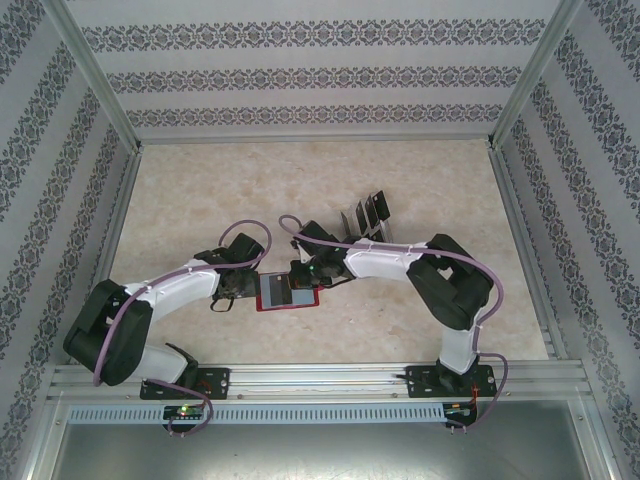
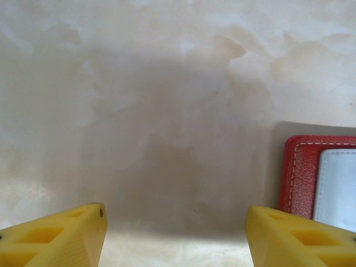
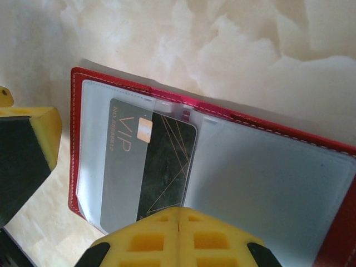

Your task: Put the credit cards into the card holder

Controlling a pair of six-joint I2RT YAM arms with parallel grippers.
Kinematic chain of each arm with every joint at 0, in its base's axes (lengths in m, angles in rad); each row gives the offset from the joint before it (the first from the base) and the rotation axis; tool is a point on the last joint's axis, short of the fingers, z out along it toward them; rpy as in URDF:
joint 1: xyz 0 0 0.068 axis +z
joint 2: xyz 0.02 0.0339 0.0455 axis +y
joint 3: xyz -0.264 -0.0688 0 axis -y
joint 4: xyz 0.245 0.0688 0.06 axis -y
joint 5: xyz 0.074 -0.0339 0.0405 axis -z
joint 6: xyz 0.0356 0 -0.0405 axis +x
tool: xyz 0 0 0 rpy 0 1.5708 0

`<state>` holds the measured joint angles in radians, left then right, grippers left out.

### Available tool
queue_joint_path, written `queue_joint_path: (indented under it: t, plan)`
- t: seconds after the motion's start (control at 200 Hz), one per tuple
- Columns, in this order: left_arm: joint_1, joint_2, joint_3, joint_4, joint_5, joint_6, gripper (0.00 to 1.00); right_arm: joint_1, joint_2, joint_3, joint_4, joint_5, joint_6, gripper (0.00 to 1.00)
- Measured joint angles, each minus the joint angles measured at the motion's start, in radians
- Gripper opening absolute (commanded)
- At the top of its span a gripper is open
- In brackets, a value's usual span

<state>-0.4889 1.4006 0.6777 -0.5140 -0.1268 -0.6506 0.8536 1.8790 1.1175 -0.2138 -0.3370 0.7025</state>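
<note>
Clenched tight, right gripper, yellow tips pressed flat together with nothing seen between them. Meets the near short end of one credit card, dark grey with gold VIP lettering. Lies straight ahead of those tips, long axis running away from them and leaning a little right, left part frosted over by a clear sleeve, the rest bare. Rests on the left leaf of the card holder, spread open and flat on the table, red rim outermost, second grey leaf off to the right of the tips. Looks more like a push than a pinch, since the seam of the tips stands across the flat card; cannot tell for sure. Probably calls for a nudge leftward across that long axis, with the right arm plainly the nearer one. Released and waiting just beside the holder's left edge, left gripper, tips well apart, nothing between them, red corner just beyond its right tip. Well beyond the right gripper, more credit cards upright in a clear rack.
</note>
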Motion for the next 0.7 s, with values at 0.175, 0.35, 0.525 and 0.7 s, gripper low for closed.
queue_joint_path:
  t: [0.175,0.35,0.525,0.7]
  plan:
    - [0.000,0.003,0.000,0.009,0.005,0.002,0.68,0.007,0.019,0.008,-0.009,0.000,0.000,0.00]
    - [0.000,0.013,-0.001,0.027,0.018,0.004,0.68,0.009,0.032,0.013,-0.014,0.000,0.000,0.00]
    - [0.000,0.019,-0.006,0.040,0.019,0.004,0.68,0.027,0.055,0.040,-0.015,0.000,0.001,0.00]
    - [0.000,0.023,-0.014,0.049,0.022,0.004,0.68,0.042,0.077,0.066,-0.015,-0.001,0.001,0.00]
